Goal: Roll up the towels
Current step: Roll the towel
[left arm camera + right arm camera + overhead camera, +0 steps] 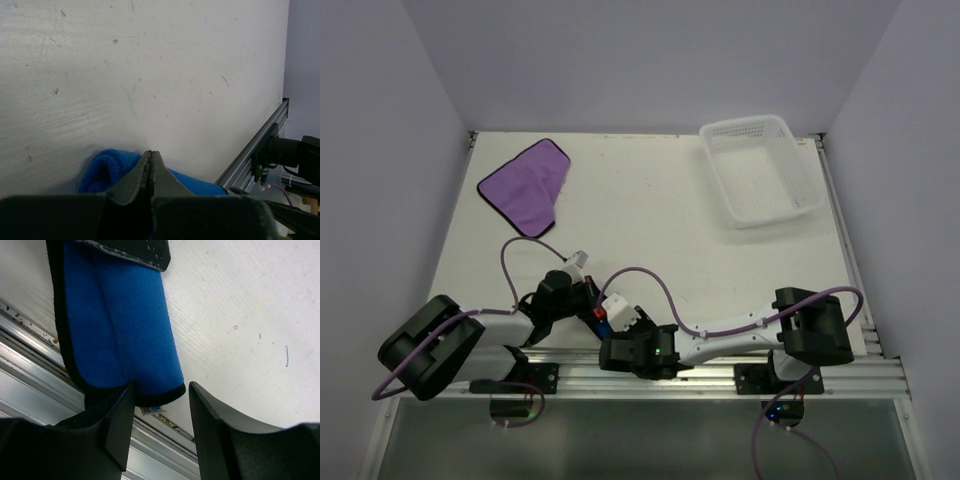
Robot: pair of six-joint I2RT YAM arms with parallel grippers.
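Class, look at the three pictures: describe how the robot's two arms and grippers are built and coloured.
The left arm and right arm each have bulky black joints joined by white links, with a purple cable looping along each. The left gripper and right gripper have matte black, wedge-shaped fingers tapering to the tips.

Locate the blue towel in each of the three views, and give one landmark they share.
Top external: blue towel shows only as a sliver, low and left of centre.
Left wrist: bottom centre, against the lower edge.
Right wrist: upper left, running down to centre.
Shared landmark: the aluminium rail at the near edge.
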